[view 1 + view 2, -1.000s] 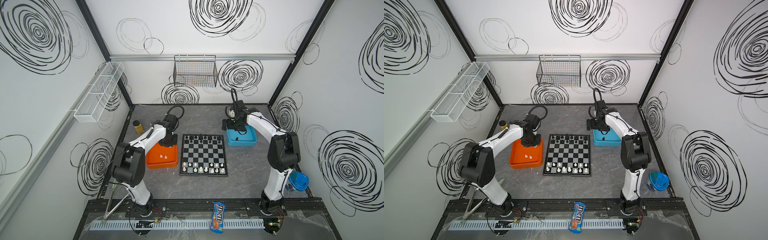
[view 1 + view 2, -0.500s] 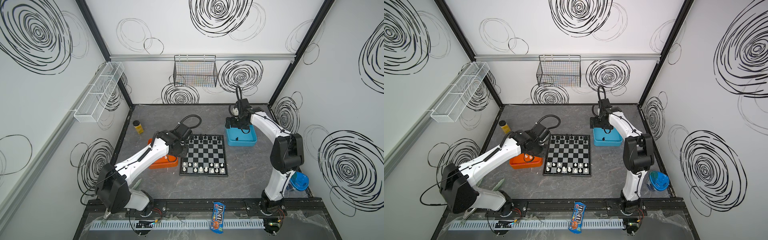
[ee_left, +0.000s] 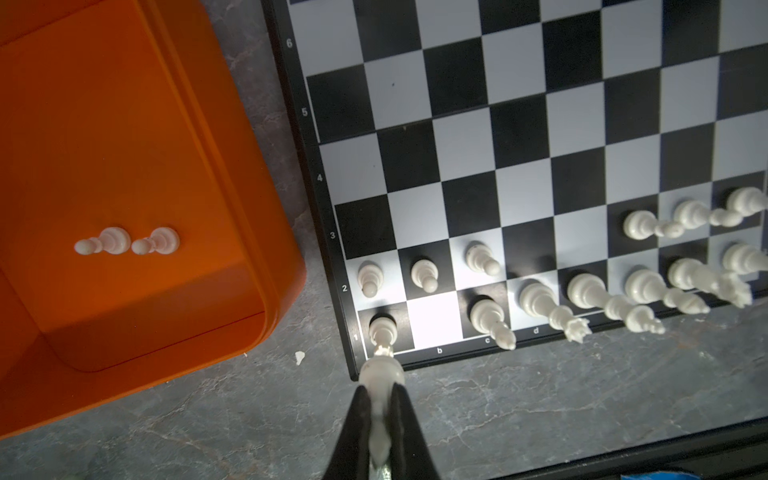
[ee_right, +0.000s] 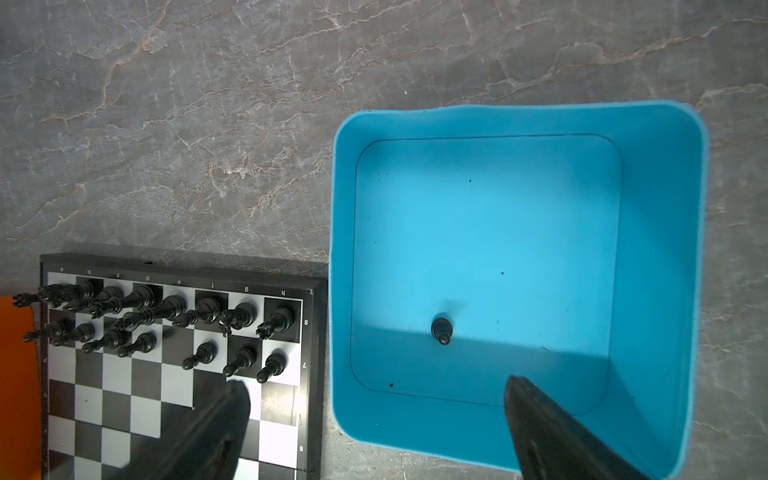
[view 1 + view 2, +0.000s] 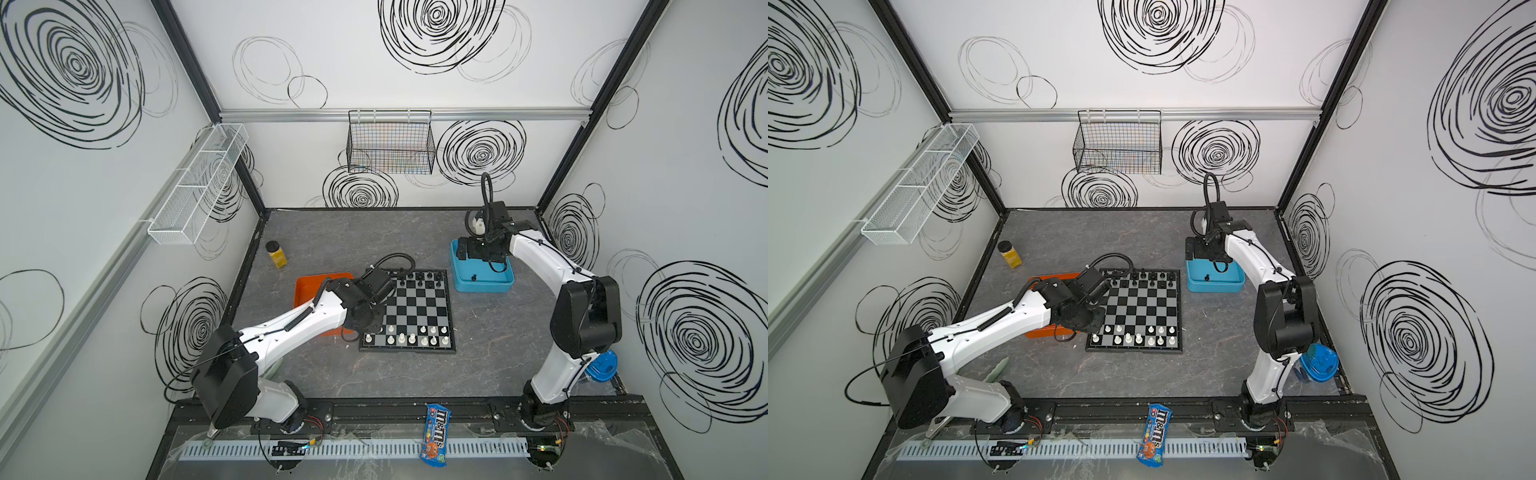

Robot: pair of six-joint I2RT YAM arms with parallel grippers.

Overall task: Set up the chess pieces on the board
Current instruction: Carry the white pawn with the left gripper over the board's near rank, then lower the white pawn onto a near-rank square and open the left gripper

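Jaws on your left pincer [image 3: 380, 390] are squeezing tight on a white piece [image 3: 381, 368]. Its body is lying along the slit between the fingers [image 3: 359, 419] and its rounded end is poking out past the tips. You are holding it over the near left corner of the board [image 3: 519, 137], just beside the corner piece [image 3: 382, 328] standing on the corner square. Whether the two are touching, the wrist view is not showing. White pieces [image 3: 582, 291] are standing along the two rows nearest that edge. Just beside the board's left side the orange tray [image 3: 124, 124] is sitting on the grey table [image 3: 249, 415], and two white pawns [image 3: 112, 241] are resting side by side on its floor.

Your right pincer [image 4: 376, 382] is gaping wide and gripping nothing. One of its fingers [image 4: 224, 415] is hanging over the board's far right corner, and the other is hanging over the blue tray [image 4: 519, 110]. One black pawn [image 4: 441, 330] is standing alone on that tray's floor, apart from both fingers. The tray is sitting just beside the board's far right corner. Black pieces [image 4: 166, 307] are crowding the two far rows of the board.
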